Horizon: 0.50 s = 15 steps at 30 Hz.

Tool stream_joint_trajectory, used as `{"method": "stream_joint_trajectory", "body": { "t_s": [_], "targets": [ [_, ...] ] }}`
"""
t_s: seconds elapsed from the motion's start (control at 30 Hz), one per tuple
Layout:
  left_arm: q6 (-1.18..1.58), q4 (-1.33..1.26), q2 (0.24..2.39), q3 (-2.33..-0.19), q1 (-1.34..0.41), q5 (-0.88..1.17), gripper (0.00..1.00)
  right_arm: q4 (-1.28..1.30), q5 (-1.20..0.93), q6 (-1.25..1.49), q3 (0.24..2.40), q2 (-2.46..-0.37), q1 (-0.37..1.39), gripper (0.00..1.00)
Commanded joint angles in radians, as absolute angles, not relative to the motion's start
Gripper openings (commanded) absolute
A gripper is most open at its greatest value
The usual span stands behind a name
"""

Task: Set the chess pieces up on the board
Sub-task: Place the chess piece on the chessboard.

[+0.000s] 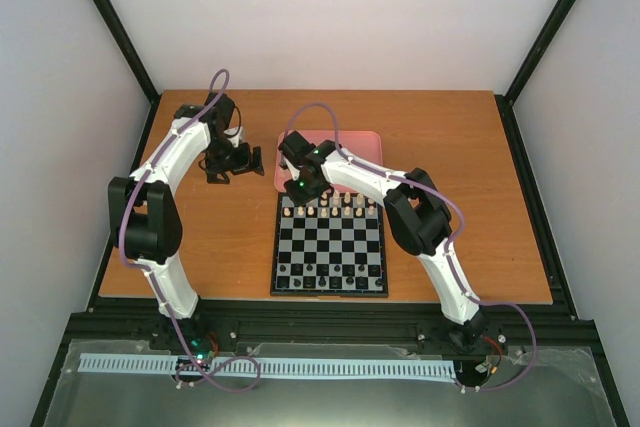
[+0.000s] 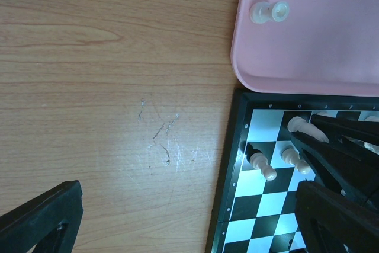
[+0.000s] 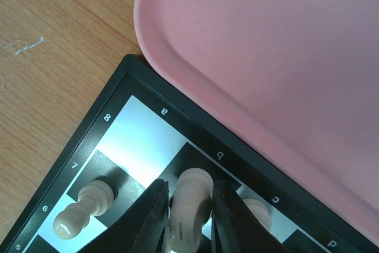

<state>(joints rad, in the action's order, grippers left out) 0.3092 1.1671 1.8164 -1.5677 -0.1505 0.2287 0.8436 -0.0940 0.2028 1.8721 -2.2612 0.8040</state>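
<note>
The board lies at the table's middle, with cream chess pieces along its far rows. My right gripper is at the board's far left corner, one finger on each side of a cream piece standing on the dark square marked b. A thin gap shows beside the piece, so the jaws are narrowly open. A cream pawn stands one row nearer, and another piece stands on c. One cream piece stands upright in the pink tray. My left gripper hangs wide open over bare wood, left of the board.
The pink tray touches the board's far edge. Black pieces fill the near rows. The right arm's dark fingers show over the board's corner in the left wrist view. Black frame rails border the table.
</note>
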Motion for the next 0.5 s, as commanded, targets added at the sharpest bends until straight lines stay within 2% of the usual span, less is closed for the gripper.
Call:
{"method": "stream_joint_trajectory", "body": {
  "t_s": [0.0, 0.47],
  "targets": [
    [0.316, 1.156, 1.791, -1.575, -0.146, 0.230, 1.00, 0.844, -0.105, 0.196, 1.901, -2.259, 0.816, 0.24],
    [0.317, 1.157, 1.785, -1.577, -0.145, 0.232, 1.00, 0.853, -0.095, 0.191, 1.946, -2.173, 0.827, 0.33]
  ]
}}
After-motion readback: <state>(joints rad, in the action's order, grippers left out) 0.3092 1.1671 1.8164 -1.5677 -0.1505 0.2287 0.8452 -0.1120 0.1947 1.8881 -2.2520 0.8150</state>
